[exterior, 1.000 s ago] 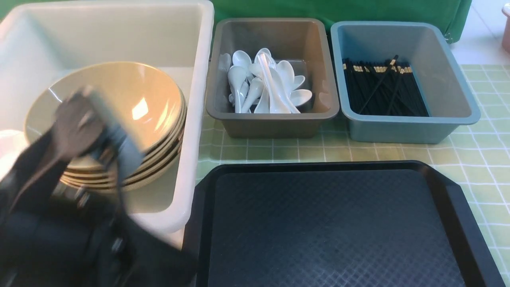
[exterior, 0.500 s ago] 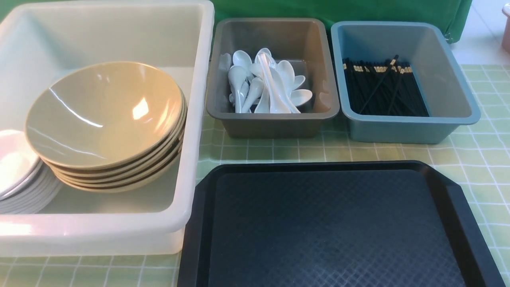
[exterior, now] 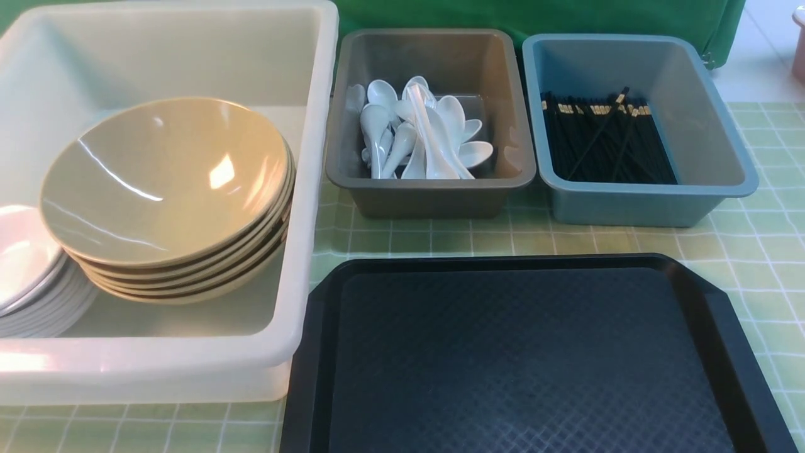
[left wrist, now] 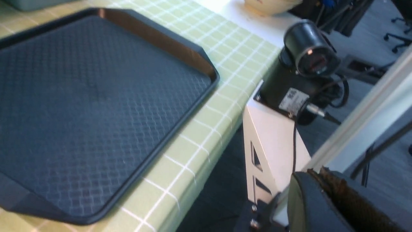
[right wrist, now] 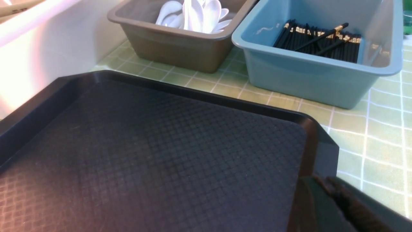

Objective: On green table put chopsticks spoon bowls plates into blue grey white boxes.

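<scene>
Bowls (exterior: 166, 189), tan and glossy, sit stacked in the white box (exterior: 314, 189) at nine o'clock, white plates (exterior: 25, 270) beside them. White spoons (exterior: 421, 132) fill the grey box (exterior: 434, 189) at twelve; black gold-tipped chopsticks (exterior: 604, 141) lie in the blue box (exterior: 635, 204) at one. The black tray (exterior: 522, 358) on the counter (exterior: 755, 251) is bare. Both end effectors are clenched, empty. No writing is readable

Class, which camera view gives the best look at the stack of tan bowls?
The front view: the tan bowls sit fully visible, stacked inside the white box. The left wrist view shows none of them. The right wrist view shows only the white box's outer wall and the edges of the tan bowls.
</scene>
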Controlling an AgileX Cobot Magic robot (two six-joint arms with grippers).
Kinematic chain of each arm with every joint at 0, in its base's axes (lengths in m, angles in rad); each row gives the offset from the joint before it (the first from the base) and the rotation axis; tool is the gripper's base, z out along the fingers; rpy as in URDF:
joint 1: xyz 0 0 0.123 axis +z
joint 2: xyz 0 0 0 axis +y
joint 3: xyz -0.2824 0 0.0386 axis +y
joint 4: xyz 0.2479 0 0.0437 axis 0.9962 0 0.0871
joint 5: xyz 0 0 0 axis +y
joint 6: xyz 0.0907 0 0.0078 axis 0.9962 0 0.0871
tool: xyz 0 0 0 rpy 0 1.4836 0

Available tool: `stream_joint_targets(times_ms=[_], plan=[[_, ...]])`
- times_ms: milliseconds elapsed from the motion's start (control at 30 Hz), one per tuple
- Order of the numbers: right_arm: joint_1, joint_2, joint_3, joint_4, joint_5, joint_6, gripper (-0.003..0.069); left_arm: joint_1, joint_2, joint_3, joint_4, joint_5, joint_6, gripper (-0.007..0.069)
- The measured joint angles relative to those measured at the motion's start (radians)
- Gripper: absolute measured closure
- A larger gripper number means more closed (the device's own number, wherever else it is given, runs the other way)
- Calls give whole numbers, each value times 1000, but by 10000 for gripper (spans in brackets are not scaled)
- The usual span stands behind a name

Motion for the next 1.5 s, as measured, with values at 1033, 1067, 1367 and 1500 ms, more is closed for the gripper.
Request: stream_joint_targets(times_ms=[1033, 1067, 1367, 1500], plan=[[0, 0, 1, 0, 0, 0, 601, 402, 1, 453, 651, -775, -341, 626], [0, 0, 1, 0, 0, 0, 601, 406, 2, 483, 658, -782, -347, 626], [0, 0, 1, 0, 0, 0, 591, 480, 3, 548, 680, -830, -350, 626], [0, 0, 1, 0, 0, 0, 587, 530, 3, 551, 680, -848, -350, 626]])
